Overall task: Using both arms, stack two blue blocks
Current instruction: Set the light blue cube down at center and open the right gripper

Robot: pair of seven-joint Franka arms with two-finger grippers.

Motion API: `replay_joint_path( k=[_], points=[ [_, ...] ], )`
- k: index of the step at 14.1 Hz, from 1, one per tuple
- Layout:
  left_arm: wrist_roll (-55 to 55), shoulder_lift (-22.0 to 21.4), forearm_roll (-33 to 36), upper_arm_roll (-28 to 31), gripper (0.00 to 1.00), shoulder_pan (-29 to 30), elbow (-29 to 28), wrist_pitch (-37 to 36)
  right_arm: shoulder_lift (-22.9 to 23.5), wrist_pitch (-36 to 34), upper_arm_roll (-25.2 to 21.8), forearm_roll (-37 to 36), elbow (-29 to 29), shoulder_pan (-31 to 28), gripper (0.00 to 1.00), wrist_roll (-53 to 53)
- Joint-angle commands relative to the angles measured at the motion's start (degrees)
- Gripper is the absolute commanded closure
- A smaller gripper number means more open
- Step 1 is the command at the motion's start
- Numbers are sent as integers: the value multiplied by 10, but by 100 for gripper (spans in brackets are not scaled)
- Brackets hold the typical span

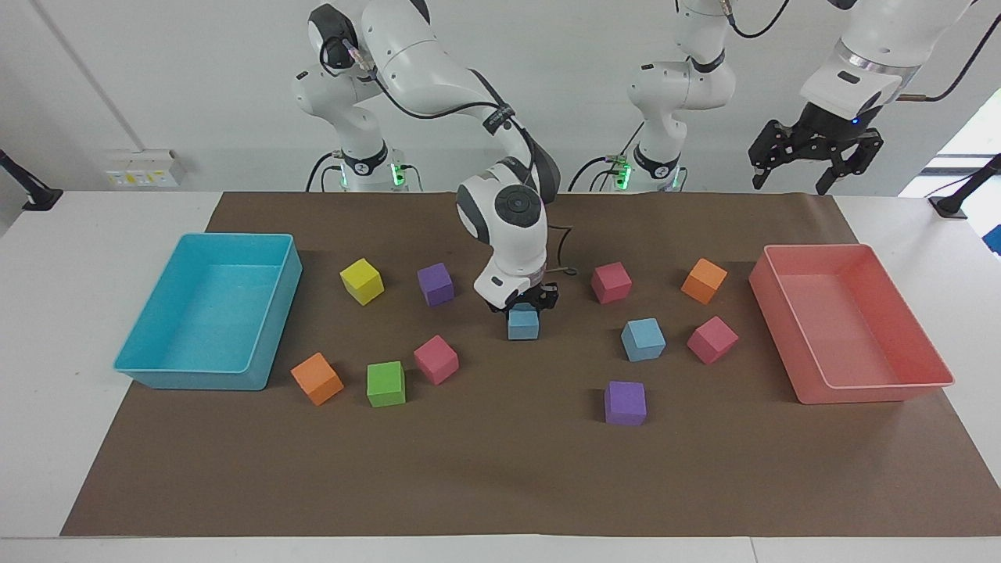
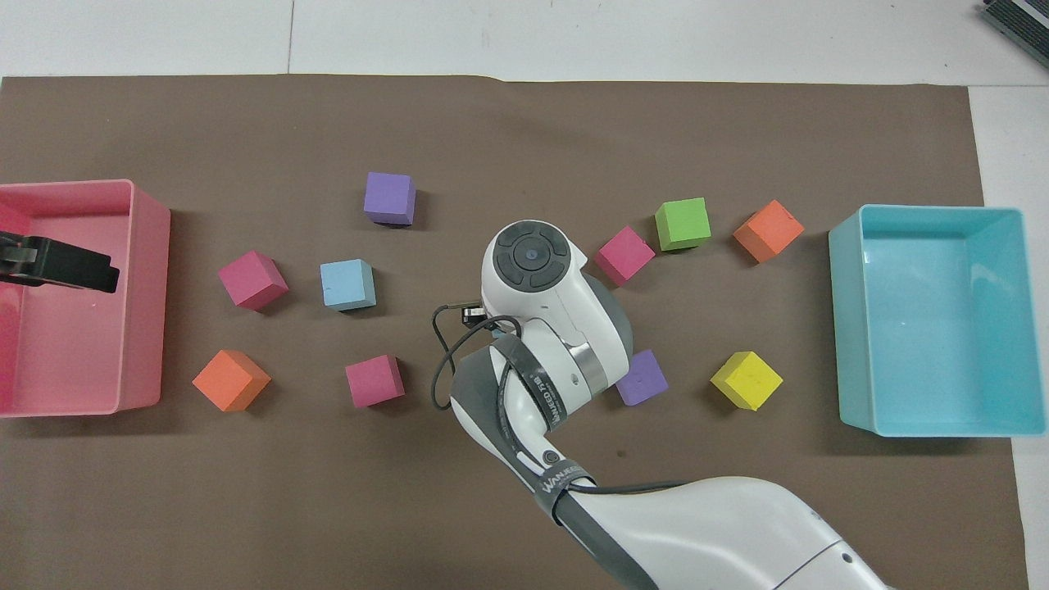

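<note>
Near frame centre in the facing view, the right gripper (image 1: 525,301) is clamped on a blue block (image 1: 523,324), fingers on either side of its top; the block's base sits at mat level, contact with the mat cannot be confirmed. In the overhead view the right arm's wrist hides this block almost completely. Writing: the cable strap on the right arm (image 2: 565,477) reads roughly "WANJEE…"; a second band higher up is only partly legible.

Second blue block (image 1: 643,339) lies free on the brown mat (image 1: 500,477), centre-right of the facing frame, just beside a pink cube (image 1: 712,339) and apart from the held one.

Left gripper (image 1: 813,152) hangs high at upper right of the facing frame, jaws apart, holding nothing; overhead it shows over the pink tray (image 2: 147,246) at the left edge. Left arm waits.

Other items (facing view):
- cyan tray (image 1: 278,313), left of frame
- yellow cube (image 1: 361,281), purple cube (image 1: 435,283), left of the held block
- pink cube (image 1: 611,281), orange cube (image 1: 704,280), right of it
- orange cube (image 1: 317,378), green cube (image 1: 385,383), pink cube (image 1: 435,359), lower left
- purple cube (image 1: 625,403), lower centre-right
</note>
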Motion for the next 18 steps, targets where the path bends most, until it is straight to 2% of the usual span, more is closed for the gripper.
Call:
replay_joint_path(
  k=[1,7,8,9,11,12,18],
  points=[
    [2,-12,7,3,0,-7,-21,15,-2,17,3,10,-11,-5,100,4],
    [3,-12,7,3,0,-7,-21,16,-2,29,3,10,-24,-5,100,3],
    [3,-12,7,3,0,-7,-21,13,-2,28,4,10,-24,-5,93,3],
    [3,-12,7,3,0,-7,-21,13,-2,29,3,10,-24,-5,76,3],
    [3,-11,7,3,0,-7,-20,18,-2,29,4,10,-24,-4,18,6],
    [3,-11,7,3,0,-7,-20,19,-3,28,4,10,-23,-4,0,7],
    [3,-4,12,4,0,-7,-17,40,-30,20,3,11,-17,0,0,19]
  ],
)
